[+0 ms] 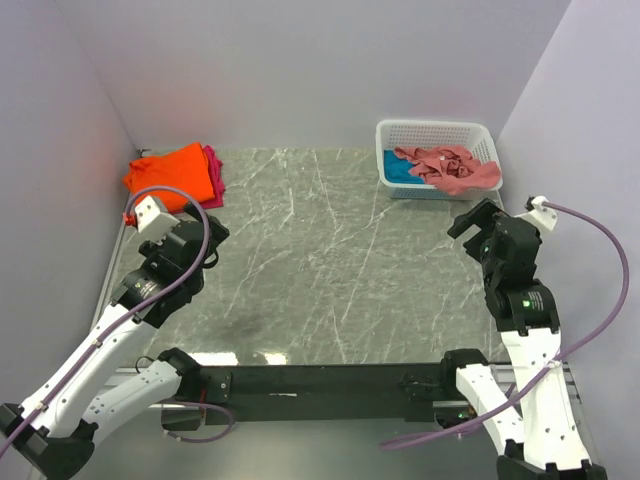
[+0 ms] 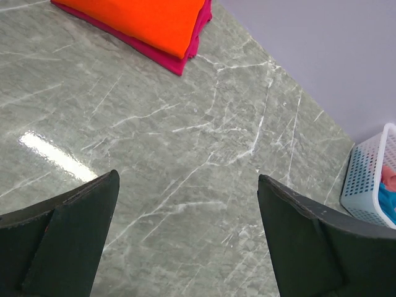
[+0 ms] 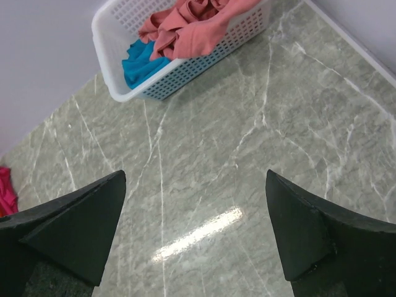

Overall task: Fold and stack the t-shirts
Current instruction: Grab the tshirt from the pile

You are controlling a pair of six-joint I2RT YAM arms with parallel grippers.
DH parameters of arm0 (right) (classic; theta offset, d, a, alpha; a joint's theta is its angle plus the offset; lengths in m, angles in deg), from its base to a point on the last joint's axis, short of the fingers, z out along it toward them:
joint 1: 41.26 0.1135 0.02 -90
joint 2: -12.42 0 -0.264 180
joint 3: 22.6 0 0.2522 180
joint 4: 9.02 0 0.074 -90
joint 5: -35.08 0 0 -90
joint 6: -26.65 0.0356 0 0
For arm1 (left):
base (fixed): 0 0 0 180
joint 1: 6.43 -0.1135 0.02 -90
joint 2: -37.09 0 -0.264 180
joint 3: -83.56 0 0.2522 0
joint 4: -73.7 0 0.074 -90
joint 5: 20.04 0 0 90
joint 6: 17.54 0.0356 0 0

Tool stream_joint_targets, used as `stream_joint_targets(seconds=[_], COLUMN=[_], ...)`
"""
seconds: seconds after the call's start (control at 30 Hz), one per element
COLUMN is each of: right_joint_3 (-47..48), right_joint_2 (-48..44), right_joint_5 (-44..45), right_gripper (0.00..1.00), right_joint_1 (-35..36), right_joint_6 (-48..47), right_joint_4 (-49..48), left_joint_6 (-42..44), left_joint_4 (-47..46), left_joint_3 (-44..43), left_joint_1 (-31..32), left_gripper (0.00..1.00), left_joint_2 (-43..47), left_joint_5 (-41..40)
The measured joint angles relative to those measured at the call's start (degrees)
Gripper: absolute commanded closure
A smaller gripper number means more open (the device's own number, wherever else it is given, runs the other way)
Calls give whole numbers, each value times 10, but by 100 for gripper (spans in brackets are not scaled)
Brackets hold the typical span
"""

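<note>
Orange t-shirt [image 1: 170,175]: folded flat, lying on top of the magenta one. It sits beyond the left gripper and off to its left side, against the far left corner of the worktop, well apart from the fingers.

Magenta t-shirt [image 1: 213,170]: folded, under the orange one. Only its edges show along the side nearest the left gripper and along the right side of the stack.

Left gripper [image 2: 189,179]: released, with the two dark fingers spread wide and nothing between them. It hangs over bare stone and points toward the far side of the worktop.

Worktop [image 1: 320,260]: grey-green marble with white veins. It lies bare under and between both grippers, with a bright glare patch just ahead of each.

White mesh basket [image 3: 204,62]: stands on the worktop beyond the right gripper and a little to its left, near the far wall. It is well apart from the fingers.

Teal t-shirt [image 3: 139,62]: crumpled in the basket, at the end lying further left of the right gripper. It is mostly covered by the pink one.

Salmon-pink t-shirt [image 3: 198,28]: unfolded and bunched on top in the basket, filling most of it, with cloth reaching the rim on the side nearer the right gripper.

Right gripper [image 3: 195,176]: released, fingers wide apart and empty. It is raised over bare stone and aimed toward the basket.
</note>
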Motion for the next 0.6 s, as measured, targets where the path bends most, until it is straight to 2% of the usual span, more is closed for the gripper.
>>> stream_joint_targets(seconds=[0.27, 0.33, 0.5, 0.6], right_joint_3=[53, 104, 306, 377], right_joint_2=[101, 164, 387, 494], right_joint_5=[-30, -31, -16, -13], right_gripper=[0, 0, 0, 0], right_joint_1=[0, -1, -17, -30], right_joint_6=[-58, -82, -116, -127], right_joint_4=[-31, -30, -16, -6], left_joint_6=[6, 7, 6, 5], left_joint_4=[-19, -27, -29, -28], left_joint_3=[0, 1, 1, 1], left_joint_1=[0, 0, -1, -1], left_gripper=[1, 1, 0, 1], left_joint_2=[2, 2, -3, -9], left_joint_5=[12, 14, 15, 18])
